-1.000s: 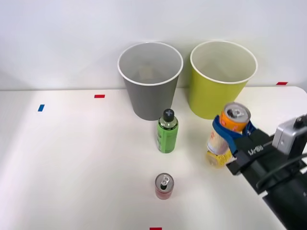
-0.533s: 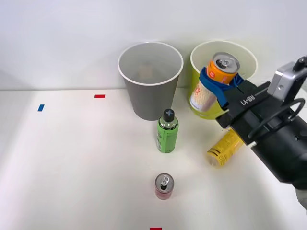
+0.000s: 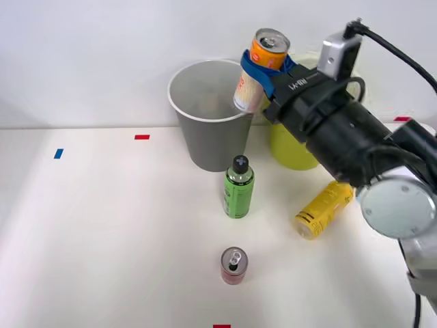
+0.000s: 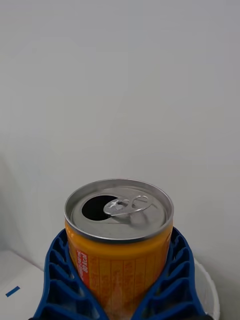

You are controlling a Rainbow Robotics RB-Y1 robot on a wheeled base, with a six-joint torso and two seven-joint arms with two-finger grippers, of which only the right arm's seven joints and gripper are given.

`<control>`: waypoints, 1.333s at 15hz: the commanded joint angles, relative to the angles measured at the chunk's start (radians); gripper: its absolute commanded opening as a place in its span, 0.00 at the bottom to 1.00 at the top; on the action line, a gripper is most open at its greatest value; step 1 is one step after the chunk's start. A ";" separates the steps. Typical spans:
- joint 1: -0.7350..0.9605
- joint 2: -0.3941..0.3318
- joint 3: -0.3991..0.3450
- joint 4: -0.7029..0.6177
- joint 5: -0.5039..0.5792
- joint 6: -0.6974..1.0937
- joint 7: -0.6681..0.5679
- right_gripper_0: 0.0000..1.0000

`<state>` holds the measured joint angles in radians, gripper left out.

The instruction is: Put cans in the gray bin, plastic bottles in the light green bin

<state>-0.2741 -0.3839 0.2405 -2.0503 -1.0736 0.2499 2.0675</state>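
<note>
Because the orange can (image 3: pixel 260 68) hangs tilted above the right rim of the gray bin (image 3: pixel 213 116), not squarely over its mouth, a release now could clip the rim and bounce it onto the table or toward the light green bin (image 3: pixel 290 147) just to the right. Tilt might also make it slide in the grip. Nearer, the green bottle (image 3: pixel 238 186) stands upright, the yellow bottle (image 3: pixel 323 210) lies on its side, and the red can (image 3: pixel 233 265) waits nearest. The right gripper (image 3: pixel 263 67) has its blue fingers (image 4: pixel 57 272) closed snugly around the orange can's body, top exposed.
</note>
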 commanded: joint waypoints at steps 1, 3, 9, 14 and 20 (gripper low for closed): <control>-0.134 0.066 0.026 0.156 0.021 -0.001 0.013 0.00; -0.194 0.091 0.043 0.236 0.034 -0.003 0.016 0.00; -0.370 0.151 0.108 0.513 0.063 -0.123 0.031 0.00; -0.438 0.149 0.108 0.608 0.066 -0.130 0.040 0.00; -0.438 0.140 0.120 0.610 0.038 -0.149 0.039 1.00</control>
<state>-0.7117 -0.2428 0.3555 -1.4396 -1.0299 0.1090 2.1041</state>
